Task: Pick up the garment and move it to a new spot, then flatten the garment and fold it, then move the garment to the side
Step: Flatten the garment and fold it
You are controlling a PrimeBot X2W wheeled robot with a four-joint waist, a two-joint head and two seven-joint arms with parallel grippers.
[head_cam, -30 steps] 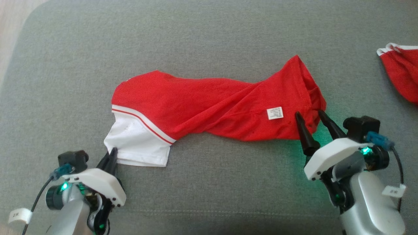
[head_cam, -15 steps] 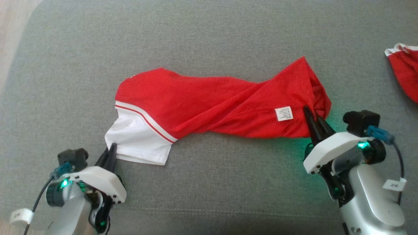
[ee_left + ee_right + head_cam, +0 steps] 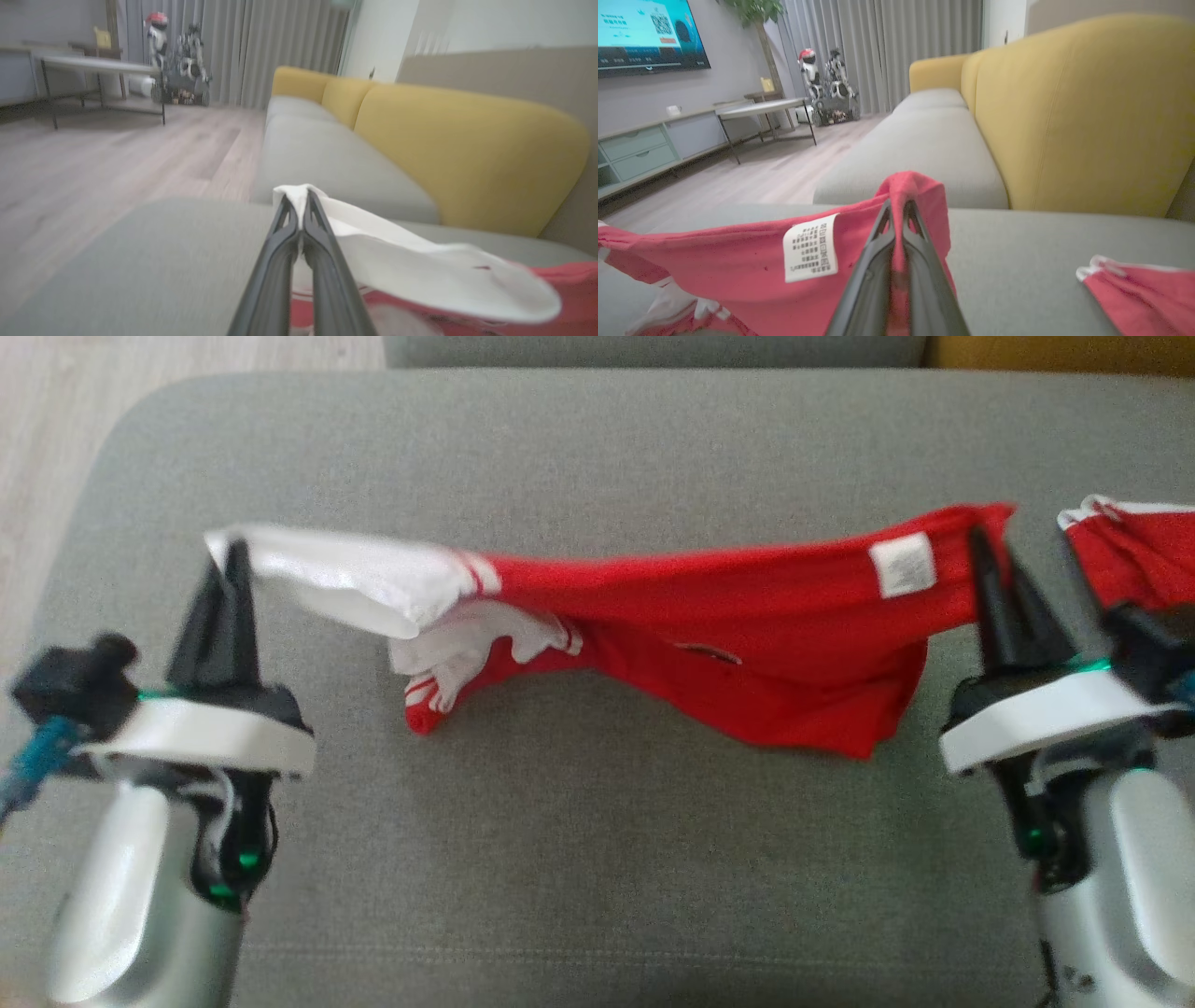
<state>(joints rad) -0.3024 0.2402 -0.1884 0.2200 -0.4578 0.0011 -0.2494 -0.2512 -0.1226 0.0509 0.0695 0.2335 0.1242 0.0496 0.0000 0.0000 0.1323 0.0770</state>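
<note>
The garment (image 3: 709,625) is a red shirt with white sleeves and a white care label, stretched in the air between both arms above the grey seat cushion (image 3: 597,859). My left gripper (image 3: 233,549) is shut on its white sleeve end (image 3: 299,193). My right gripper (image 3: 980,537) is shut on the red hem end (image 3: 910,186) beside the label (image 3: 810,254). The middle of the garment sags down to the cushion, where a bunched sleeve (image 3: 457,672) hangs lowest.
A second red and white garment (image 3: 1130,555) lies on the cushion at the right, close behind my right gripper, and its edge (image 3: 1134,289) shows in the right wrist view. Yellow sofa backs (image 3: 1083,116) stand behind. Wooden floor (image 3: 56,429) lies beyond the cushion's left edge.
My right gripper closed on the red end. Both grippers then rose and moved apart, lifting the garment off the cushion and pulling it taut. The head camera has also shifted.
</note>
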